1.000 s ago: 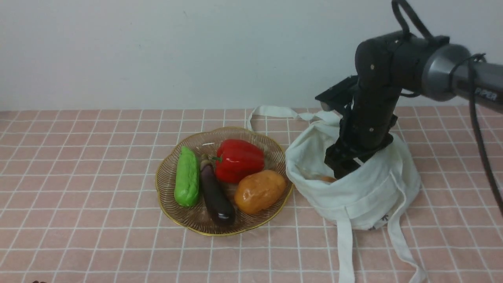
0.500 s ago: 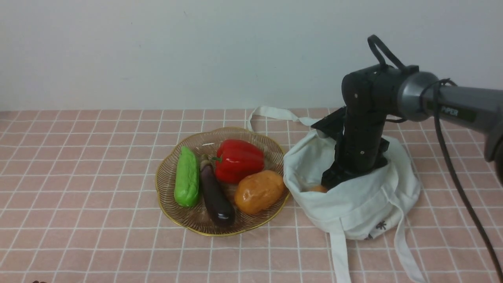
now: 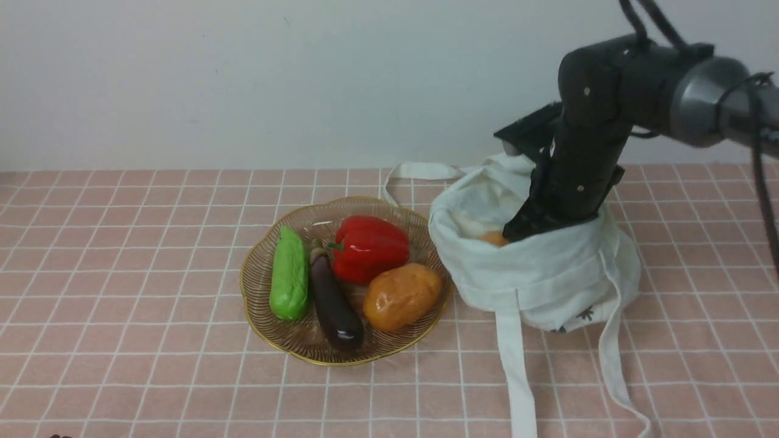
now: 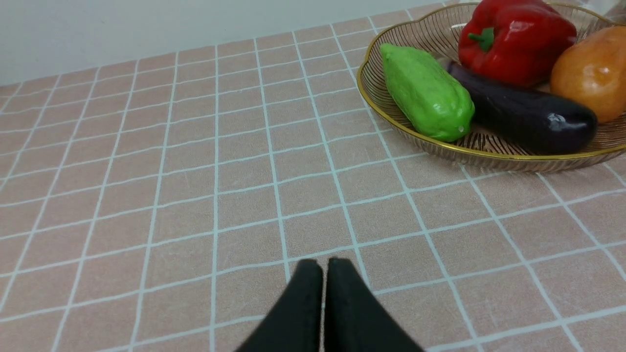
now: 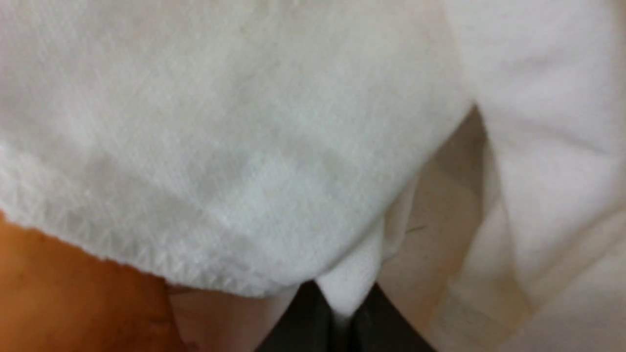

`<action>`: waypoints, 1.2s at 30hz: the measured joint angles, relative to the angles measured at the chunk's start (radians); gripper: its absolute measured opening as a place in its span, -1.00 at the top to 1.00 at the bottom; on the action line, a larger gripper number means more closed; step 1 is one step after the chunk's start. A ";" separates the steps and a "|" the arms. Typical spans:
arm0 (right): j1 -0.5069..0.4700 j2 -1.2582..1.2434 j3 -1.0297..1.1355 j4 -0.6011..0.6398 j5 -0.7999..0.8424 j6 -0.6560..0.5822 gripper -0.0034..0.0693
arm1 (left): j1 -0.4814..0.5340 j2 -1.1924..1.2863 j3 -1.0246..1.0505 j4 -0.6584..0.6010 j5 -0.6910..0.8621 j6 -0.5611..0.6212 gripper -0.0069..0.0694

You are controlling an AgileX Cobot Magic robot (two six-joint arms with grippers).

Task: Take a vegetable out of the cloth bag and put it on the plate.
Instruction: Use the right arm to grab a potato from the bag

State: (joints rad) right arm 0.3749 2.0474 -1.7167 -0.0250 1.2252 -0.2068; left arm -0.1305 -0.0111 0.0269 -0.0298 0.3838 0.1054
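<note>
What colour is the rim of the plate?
The plate rim is gold; left wrist view shows it best.

a staged robot test bench, it seems: pink checked tablecloth (image 3: 122, 274) beneath the right gripper (image 5: 340, 325), plain white wall (image 3: 243, 73) behind it.

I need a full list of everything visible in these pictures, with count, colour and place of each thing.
plate: one, gold-rimmed, on the tablecloth
green vegetable: one, green, leftmost on the plate
eggplant: one, dark purple, plate's middle
bell pepper: one, red, plate's far side
glossy potato: one, orange-yellow, plate's right side
cloth bag: one, off-white, right of the plate
vegetable: one, tan-orange, inside the cloth bag, mostly hidden
tablecloth: one, pink with white grid, under everything
left end effector: one, black, shut, above the tablecloth
right end effector: one, black, inside the cloth bag, shut on its fabric
</note>
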 joint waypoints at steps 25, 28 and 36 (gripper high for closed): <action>0.024 -0.170 0.072 -0.463 -0.111 0.444 0.90 | 0.000 0.000 0.000 0.000 0.000 0.000 0.83; 0.026 -0.180 0.167 -0.398 -0.210 0.440 0.90 | 0.000 0.000 0.000 0.000 0.000 0.000 0.83; 0.030 -0.117 0.530 -0.461 -0.477 0.505 0.90 | 0.000 0.000 0.000 0.000 0.000 0.000 0.83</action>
State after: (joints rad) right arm 0.4044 1.9299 -1.1867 -0.4859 0.7477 0.2979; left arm -0.1305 -0.0111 0.0269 -0.0298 0.3838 0.1054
